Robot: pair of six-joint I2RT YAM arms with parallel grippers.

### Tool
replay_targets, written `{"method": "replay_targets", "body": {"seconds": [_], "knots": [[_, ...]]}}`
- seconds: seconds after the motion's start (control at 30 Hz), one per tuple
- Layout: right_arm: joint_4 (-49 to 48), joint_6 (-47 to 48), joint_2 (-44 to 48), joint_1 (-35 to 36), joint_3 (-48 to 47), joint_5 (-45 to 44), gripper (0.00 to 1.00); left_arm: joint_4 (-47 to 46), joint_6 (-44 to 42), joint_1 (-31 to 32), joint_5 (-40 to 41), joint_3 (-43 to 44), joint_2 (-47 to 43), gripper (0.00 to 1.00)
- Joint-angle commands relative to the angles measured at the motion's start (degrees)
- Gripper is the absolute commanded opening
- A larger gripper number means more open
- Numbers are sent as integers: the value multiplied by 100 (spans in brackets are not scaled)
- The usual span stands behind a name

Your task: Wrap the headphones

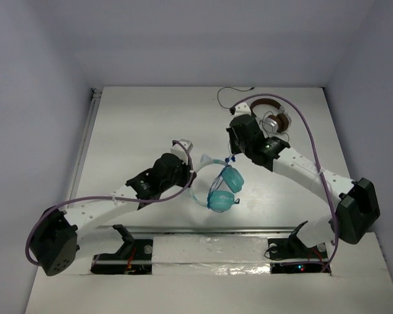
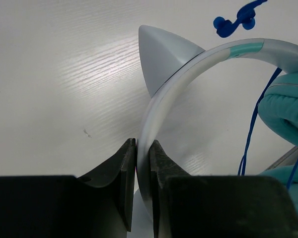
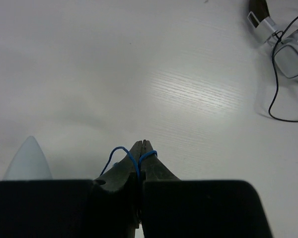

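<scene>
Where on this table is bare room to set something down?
Bare: the table's far-left part, bordered by its left edge and the left end effector. Crowded: the middle around the teal headphones and the far right by the brown-and-silver headphones.

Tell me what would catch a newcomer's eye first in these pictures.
The teal headphones at the middle of the table, held between both arms: the left tool clamps the white headband, the right tool pinches the thin blue cable. A brown-and-silver pair lies at the far right, untouched.

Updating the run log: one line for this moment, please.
left gripper: shut on headband | right gripper: shut on cable | headphones: between arms, wrap unfinished
</scene>
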State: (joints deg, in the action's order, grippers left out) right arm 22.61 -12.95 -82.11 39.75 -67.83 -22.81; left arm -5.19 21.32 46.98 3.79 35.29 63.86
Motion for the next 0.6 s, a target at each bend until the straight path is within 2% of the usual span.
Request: {"method": "replay_targets", "body": {"seconds": [0.0,0.1,0.13,0.27,0.4,0.57], "knots": [[-670,-427,493,-37,400,22,0,-509,47,-364,-791,215,-479,0],[-924,-621,625,-37,700,442,0,-553,65,-776,-1345,338,-620,0],[-1021,-647,730,-98,901,931,0,-553,65,-857,-1477,382,-637,0],[-2002,-797,906,-99,1481,1708,0,-518,83,-1112,-2118,697,-664,0],[-2936,-990,977,-99,2001,2516,2,-430,126,-1226,-2234,1015,-646,0],[-3893,-1262,1065,-151,2529,2948,2,-175,135,-1437,-2452,1576,-751,0]]}}
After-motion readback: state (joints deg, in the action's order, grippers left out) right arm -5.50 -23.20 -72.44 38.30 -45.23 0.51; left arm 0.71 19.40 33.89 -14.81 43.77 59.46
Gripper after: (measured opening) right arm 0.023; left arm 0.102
